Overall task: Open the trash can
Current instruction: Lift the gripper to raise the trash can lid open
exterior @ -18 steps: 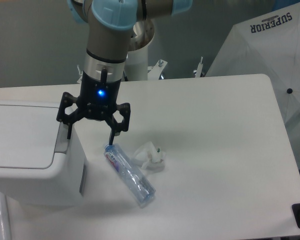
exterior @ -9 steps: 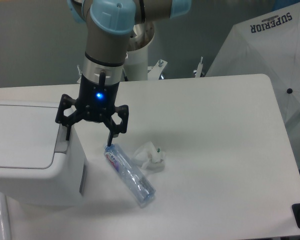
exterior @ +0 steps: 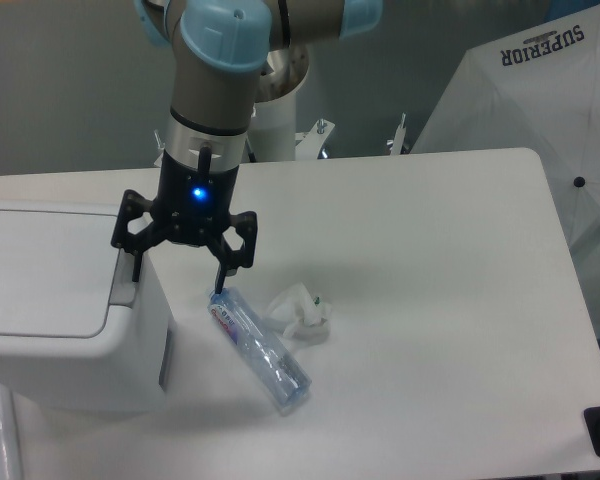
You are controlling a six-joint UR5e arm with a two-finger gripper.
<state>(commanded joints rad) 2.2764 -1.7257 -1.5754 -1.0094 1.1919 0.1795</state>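
The trash can (exterior: 50,310) runs off the left edge of the frame; its left side and lower front are not visible. The arm above the gripper (exterior: 176,275) is cut by the top edge. Label print on the bottle (exterior: 260,349) is too small to read.

The UR5e arm (exterior: 212,95) enters from the upper left of the frame: a silver-grey tube with pale blue caps at its joints, ending in a polished metal wrist ring. Below it sits a black two-finger gripper (exterior: 177,275) with angular, open-framed linkages, thin black fingers (exterior: 219,276) and a glowing blue light.
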